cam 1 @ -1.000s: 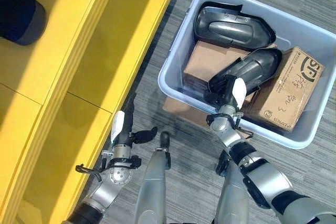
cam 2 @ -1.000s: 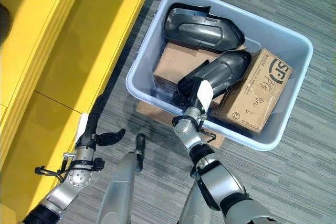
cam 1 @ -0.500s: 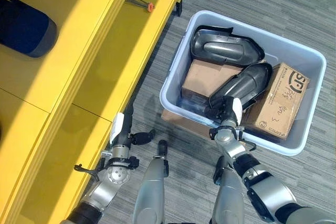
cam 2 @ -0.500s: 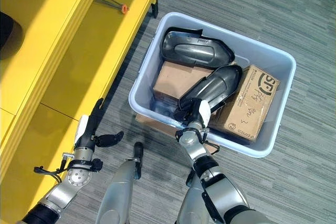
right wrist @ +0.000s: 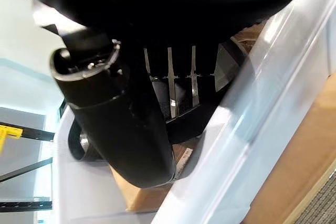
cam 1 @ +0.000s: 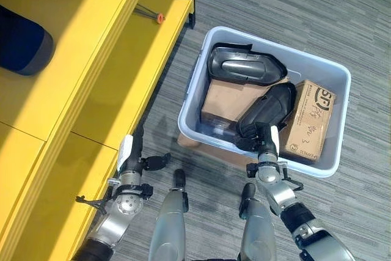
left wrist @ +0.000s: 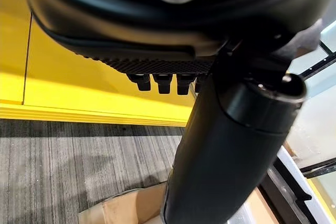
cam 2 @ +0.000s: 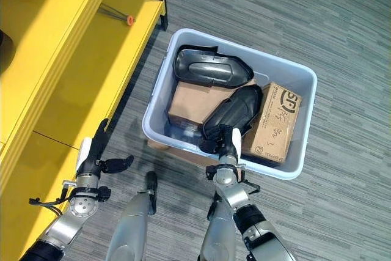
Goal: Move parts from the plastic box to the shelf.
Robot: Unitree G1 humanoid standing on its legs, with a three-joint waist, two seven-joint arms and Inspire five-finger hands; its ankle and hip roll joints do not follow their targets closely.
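A pale blue plastic box [cam 1: 190, 96] stands on the carpet right of the yellow shelf [cam 1: 110, 90]. Two dark moulded parts lie in it: one [cam 1: 244, 68] at the far side, the other [cam 1: 269, 109] slanting over cardboard boxes [cam 1: 308, 120]. My right hand [cam 1: 266, 146] reaches over the box's near rim [right wrist: 252, 129], its fingers [right wrist: 168, 77] and thumb closed on the slanting part's near end. My left hand [cam 1: 130, 158] hovers low beside the shelf's bottom board, open and holding nothing, thumb [left wrist: 231, 145] out toward the box.
A dark blue bulky item [cam 1: 21, 41] sits on an upper shelf board. A thin tool with an orange tip [cam 1: 149, 13] lies at the far end of the bottom board. Flat cardboard [cam 1: 190, 142] pokes out from under the box.
The camera has pulled back, so the box and shelf look smaller and farther off. My right hand stays at the slanting part's near end, and my left hand stays by the shelf.
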